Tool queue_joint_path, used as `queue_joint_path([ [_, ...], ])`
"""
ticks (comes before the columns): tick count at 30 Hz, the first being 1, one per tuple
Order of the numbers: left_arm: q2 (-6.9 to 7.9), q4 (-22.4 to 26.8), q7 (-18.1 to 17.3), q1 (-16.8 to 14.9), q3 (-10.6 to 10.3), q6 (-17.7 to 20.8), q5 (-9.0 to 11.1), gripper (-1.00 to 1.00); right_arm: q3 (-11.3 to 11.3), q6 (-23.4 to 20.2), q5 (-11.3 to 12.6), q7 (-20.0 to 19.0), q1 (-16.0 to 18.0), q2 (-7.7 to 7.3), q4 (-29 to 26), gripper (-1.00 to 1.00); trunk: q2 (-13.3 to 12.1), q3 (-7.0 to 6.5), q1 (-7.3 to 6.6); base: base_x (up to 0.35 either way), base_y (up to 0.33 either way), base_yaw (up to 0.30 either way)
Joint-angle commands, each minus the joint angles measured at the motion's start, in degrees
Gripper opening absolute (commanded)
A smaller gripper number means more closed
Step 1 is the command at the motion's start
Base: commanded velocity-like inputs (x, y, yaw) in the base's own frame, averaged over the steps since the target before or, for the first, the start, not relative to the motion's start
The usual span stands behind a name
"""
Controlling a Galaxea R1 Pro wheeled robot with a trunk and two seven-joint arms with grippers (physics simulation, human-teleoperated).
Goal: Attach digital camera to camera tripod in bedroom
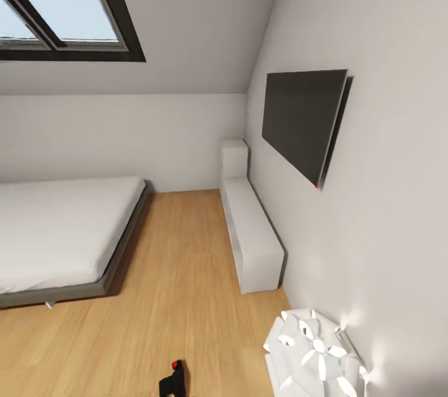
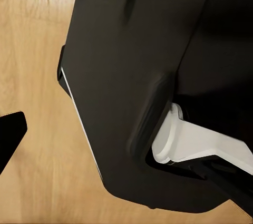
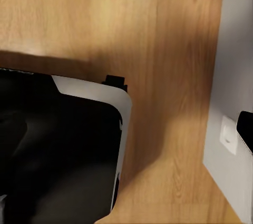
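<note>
**Bedroom ahead, camera at the near edge of my view**

Head view: I face into the bedroom (image 1: 186, 135). White walls, sloped ceiling with a dark-framed skylight (image 1: 62, 5) at upper left. Light wood plank floor (image 1: 180, 272) runs from me to the far wall.

Left: grey-framed bed (image 1: 62, 235) with white mattress, its near corner foot showing.

Right wall: a dark flat screen (image 1: 303, 123) mounted on it, a small red dot at its lower corner. Below it, a low white shelf unit (image 1: 252, 229) along the wall, a taller white block at its far end. Near right: a white flower-shaped object (image 1: 314, 353) on the floor by the wall.

Near, bottom centre: a small black item with a red spot, the digital camera (image 1: 173, 379), cut off by the frame edge. Neither hand grips it.

Left wrist view: black robot body (image 2: 137, 87) over wood floor; my left fingers' state I cannot tell.

Right wrist view: dark body with a pale rim (image 3: 58, 155), floor, white wall (image 3: 232, 76) with a small white wall plate (image 3: 227, 135). Right fingers' state: cannot tell.
</note>
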State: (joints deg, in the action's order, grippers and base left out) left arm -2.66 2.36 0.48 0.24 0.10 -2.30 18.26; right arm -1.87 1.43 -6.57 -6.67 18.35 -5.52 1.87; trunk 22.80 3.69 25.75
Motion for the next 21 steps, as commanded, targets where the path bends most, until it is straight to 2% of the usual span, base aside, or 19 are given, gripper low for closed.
queue_joint_path([
  [1,-0.02,0.1,0.1,0.0,0.0,-0.1,0.3,1.0,-0.1,0.2,-0.5,-0.1,0.1,-0.01,0.2,1.0,0.1,0.11,0.03,0.0,-0.002,0.268],
  [21,-0.07,0.1,0.1,0.0,0.0,-0.1,0.3,1.0,-0.1,0.1,-0.4,-0.1,0.1,-0.03,0.2,1.0,0.1,0.11,0.03,0.0,0.0,0.258],
])
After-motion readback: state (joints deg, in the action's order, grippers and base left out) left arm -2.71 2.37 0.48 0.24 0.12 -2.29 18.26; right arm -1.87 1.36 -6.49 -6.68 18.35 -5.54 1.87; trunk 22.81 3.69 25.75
